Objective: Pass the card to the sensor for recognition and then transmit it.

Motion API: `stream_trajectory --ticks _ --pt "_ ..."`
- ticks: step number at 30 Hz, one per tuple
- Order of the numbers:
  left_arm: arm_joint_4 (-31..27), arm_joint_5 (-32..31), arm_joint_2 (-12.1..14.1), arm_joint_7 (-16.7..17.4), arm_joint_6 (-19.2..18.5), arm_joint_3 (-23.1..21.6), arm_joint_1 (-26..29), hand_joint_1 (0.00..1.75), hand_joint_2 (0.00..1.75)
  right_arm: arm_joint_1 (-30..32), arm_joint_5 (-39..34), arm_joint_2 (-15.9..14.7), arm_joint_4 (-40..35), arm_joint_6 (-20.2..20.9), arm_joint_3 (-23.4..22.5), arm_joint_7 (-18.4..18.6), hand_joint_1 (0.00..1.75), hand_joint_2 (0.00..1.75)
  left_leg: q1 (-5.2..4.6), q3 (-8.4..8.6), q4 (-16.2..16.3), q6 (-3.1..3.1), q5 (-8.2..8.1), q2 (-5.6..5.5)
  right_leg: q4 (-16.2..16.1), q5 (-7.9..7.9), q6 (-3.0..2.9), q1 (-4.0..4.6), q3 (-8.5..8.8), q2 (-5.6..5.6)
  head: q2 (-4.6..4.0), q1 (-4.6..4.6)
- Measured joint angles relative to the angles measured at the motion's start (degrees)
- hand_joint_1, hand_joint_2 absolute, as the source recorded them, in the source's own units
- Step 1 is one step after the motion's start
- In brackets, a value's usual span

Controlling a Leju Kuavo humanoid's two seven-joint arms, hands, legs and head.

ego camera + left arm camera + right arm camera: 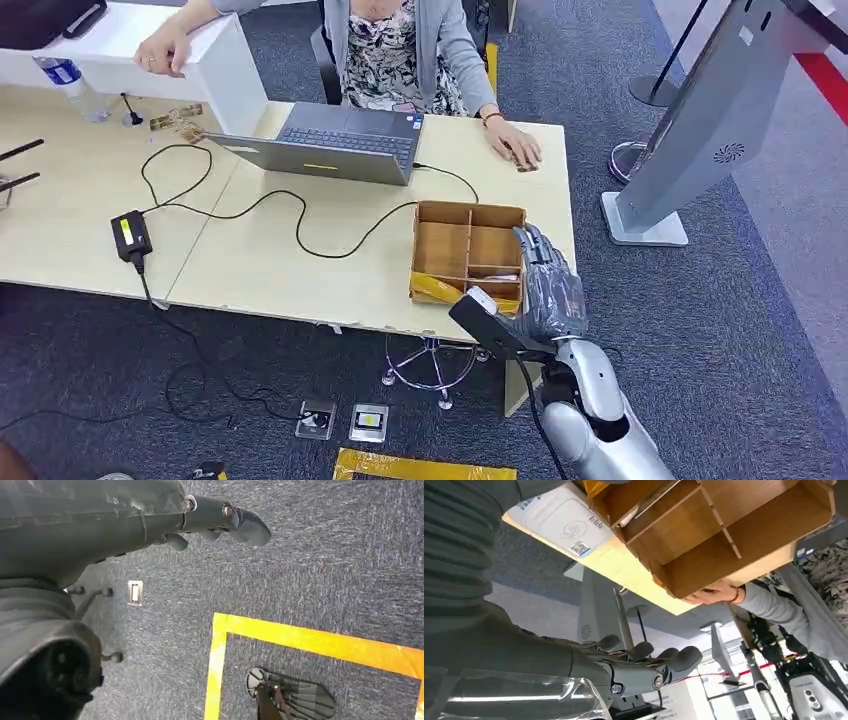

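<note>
A wooden divided box (468, 245) stands near the right end of the light table (250, 250). A thin white card (497, 277) seems to lie in its near right compartment, and its edge (628, 522) shows at the box (724, 535). A white sensor pad (561, 522) with a contactless mark lies on the table edge beside the box. My right hand (548, 285) hovers at the box's right side, fingers (659, 660) stretched out and holding nothing. My left hand (220, 520) hangs over the carpet, empty, its fingers loosely extended.
A person sits behind the table with one hand (515, 148) resting near the far right corner. An open laptop (340, 140), a black cable and a power adapter (131, 235) lie on the table. A grey kiosk stand (700, 130) rises on the right.
</note>
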Motion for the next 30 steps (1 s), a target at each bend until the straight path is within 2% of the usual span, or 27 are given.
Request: stream_trajectory --ticks 2,4,6,14,22,30 --pt "0.0 -0.32 -0.02 -0.13 -0.41 0.0 0.0 0.0 0.0 0.01 2.12 0.02 -0.09 0.85 0.02 1.24 0.0 1.75 0.0 0.0 0.0 0.0 0.0 0.0 0.0 0.0 0.0 0.0 0.01 0.0 0.0 0.0" --pt "0.0 -1.27 0.0 -0.61 -1.42 0.0 -0.02 0.0 0.0 0.0 10.75 0.31 -0.13 3.5 0.61 5.56 0.0 1.75 0.01 0.0 0.0 0.0 0.0 0.0 0.01 0.0 0.0 0.01 0.0 0.0 0.0 0.02" --pt "0.0 -1.73 0.0 -1.03 -2.12 -0.02 -0.04 0.0 0.0 0.17 17.06 1.33 -0.13 5.05 0.94 7.47 0.0 1.75 0.02 0.0 -0.01 0.0 0.0 0.0 0.01 0.0 0.0 0.02 0.0 0.01 0.0 0.02" --pt "0.0 -1.29 0.5 -1.14 -2.47 -0.02 -0.12 0.0 0.0 0.28 27.41 4.0 0.0 6.71 1.99 8.7 0.0 1.75 0.02 -0.01 -0.01 0.0 0.0 0.0 0.01 -0.01 -0.01 0.02 0.0 0.01 0.0 0.0" --pt "0.0 -1.36 0.9 -1.38 -2.6 -0.02 -0.11 0.0 0.0 0.28 27.28 4.39 0.13 8.94 2.08 7.8 0.0 1.75 0.0 0.0 -0.01 0.0 0.0 0.0 0.0 -0.01 -0.01 0.0 -0.01 0.0 0.0 0.0" --pt "0.0 -1.73 0.48 -1.62 -2.49 -0.02 -0.12 0.0 0.0 0.16 20.57 4.94 1.68 9.36 1.49 6.19 0.0 1.75 0.01 -0.01 -0.01 0.0 0.0 0.0 0.01 -0.01 -0.01 0.01 -0.01 0.01 0.0 0.0"
